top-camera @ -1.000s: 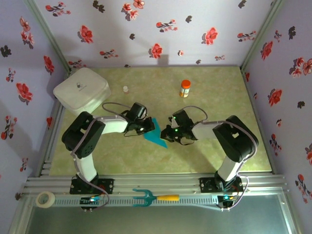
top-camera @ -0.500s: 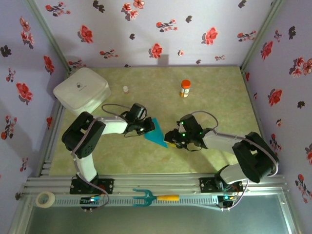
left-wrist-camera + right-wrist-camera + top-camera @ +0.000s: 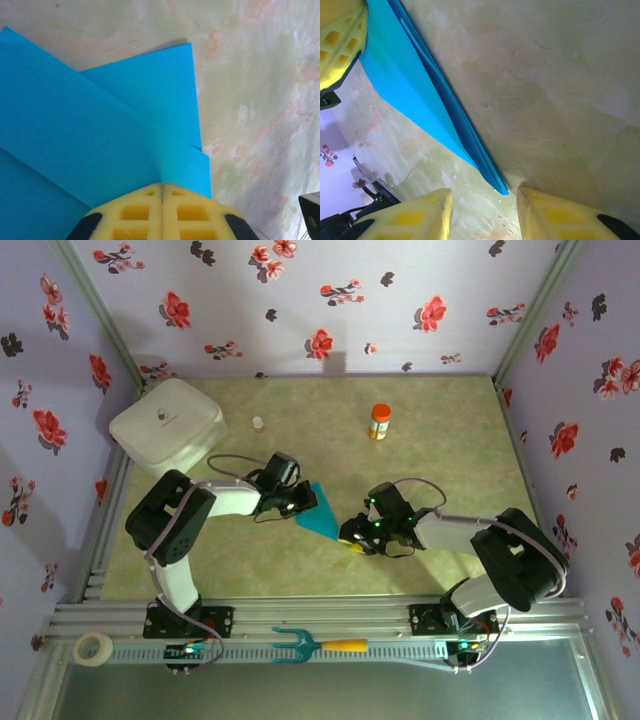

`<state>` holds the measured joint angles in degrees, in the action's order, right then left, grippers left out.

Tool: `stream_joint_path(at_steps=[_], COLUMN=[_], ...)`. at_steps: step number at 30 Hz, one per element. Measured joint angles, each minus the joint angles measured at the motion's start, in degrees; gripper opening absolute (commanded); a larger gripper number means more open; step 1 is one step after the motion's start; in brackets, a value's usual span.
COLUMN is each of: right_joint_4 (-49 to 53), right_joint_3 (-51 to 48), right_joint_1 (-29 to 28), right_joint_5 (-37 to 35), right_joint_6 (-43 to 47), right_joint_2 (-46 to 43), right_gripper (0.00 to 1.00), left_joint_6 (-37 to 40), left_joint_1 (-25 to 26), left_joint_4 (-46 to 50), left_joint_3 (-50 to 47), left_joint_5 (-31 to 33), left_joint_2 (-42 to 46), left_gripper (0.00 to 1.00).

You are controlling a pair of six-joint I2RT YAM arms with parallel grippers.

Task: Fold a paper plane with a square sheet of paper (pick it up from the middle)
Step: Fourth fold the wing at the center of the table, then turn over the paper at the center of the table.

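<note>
From my station I take the white rounded box (image 3: 168, 425) at the back left of the table (image 3: 460, 440) as my marker. The teal-blue paper (image 3: 322, 517) lies flat on the table, well apart from the box, to its right and nearer the arm bases. It is folded into overlapping layers that run down to a sharp point, and that point faces away from the box.

The left gripper (image 3: 299, 502) sits on the box-side edge of the paper. In its wrist view the yellow fingers (image 3: 140, 212) are pressed tight together, with only a seam between them, and the layered paper (image 3: 100, 130) runs right up under their tips. I cannot tell whether they nip an edge or just bear down on it.

The right gripper (image 3: 352, 536) is low at the end of the paper farthest from the box. In its own camera the jaws stand spread, and the paper's point (image 3: 504, 191) lies on the table in the gap without touching either pad.

A small vial (image 3: 258, 424) stands near the box on its right, and an orange-capped bottle (image 3: 380, 422) stands farther right. On the near rail, a tape roll (image 3: 95, 648) lies nearer me than the box, and a teal pronged tool with a yellow handle (image 3: 318, 645) lies to the roll's right.
</note>
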<state>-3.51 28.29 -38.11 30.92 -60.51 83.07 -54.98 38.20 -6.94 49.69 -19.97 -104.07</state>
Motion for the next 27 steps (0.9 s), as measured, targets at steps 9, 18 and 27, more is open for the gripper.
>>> stream_joint_path(at_steps=[9, 18, 27], right_joint_4=[0.6, 0.7, -3.8], right_joint_3=[0.8, 1.2, 1.2], right_joint_1=[0.0, 0.0, -0.6], right_joint_5=[0.2, 0.4, 0.3], right_joint_6=[-0.2, -0.2, -0.9], right_joint_2=[0.9, 1.2, 1.7], right_gripper=[0.37, 0.38, 0.38], left_joint_6=[-0.4, -1.0, -1.6], left_joint_1=[-0.1, -0.1, -0.1], left_joint_4=[-0.3, -0.7, -1.4], left_joint_3=[-0.2, -0.4, -0.9], left_joint_5=[-0.2, -0.2, -0.2], left_joint_2=[0.0, 0.0, 0.2], left_gripper=[0.05, 0.05, 0.05])
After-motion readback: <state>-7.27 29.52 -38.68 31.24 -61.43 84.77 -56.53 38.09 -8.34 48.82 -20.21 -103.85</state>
